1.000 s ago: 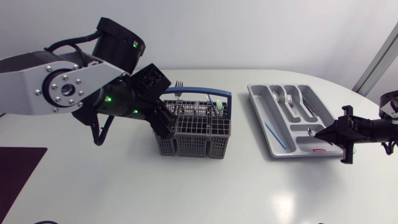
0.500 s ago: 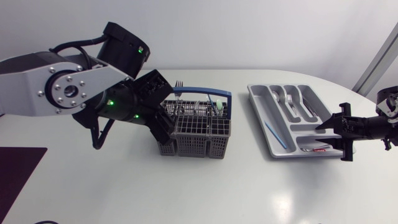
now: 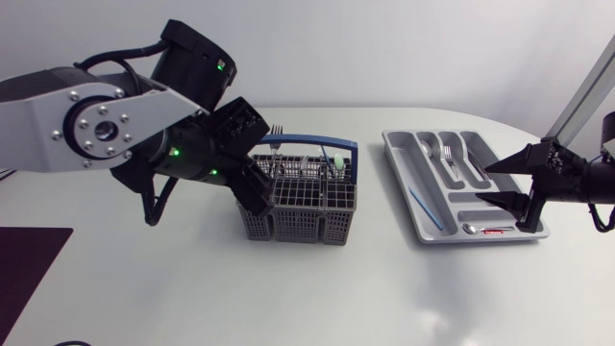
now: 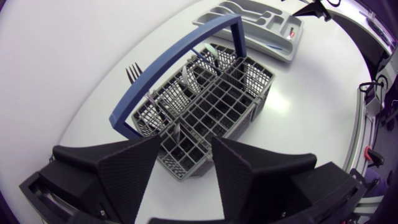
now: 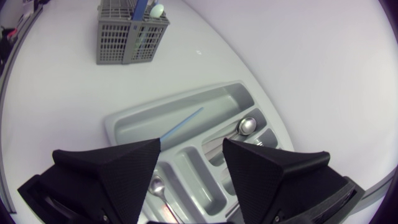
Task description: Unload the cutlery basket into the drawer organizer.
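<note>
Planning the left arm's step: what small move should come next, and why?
Probably lower the left gripper into the cutlery basket: its fingers stand open over the basket's corner cells, where cutlery stands, and it holds nothing.

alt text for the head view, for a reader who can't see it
A grey cutlery basket with a blue handle stands mid-table, with the left gripper open at its left corner. To its right lies a grey drawer organizer holding some cutlery, and the right gripper is open over its right side.
</note>
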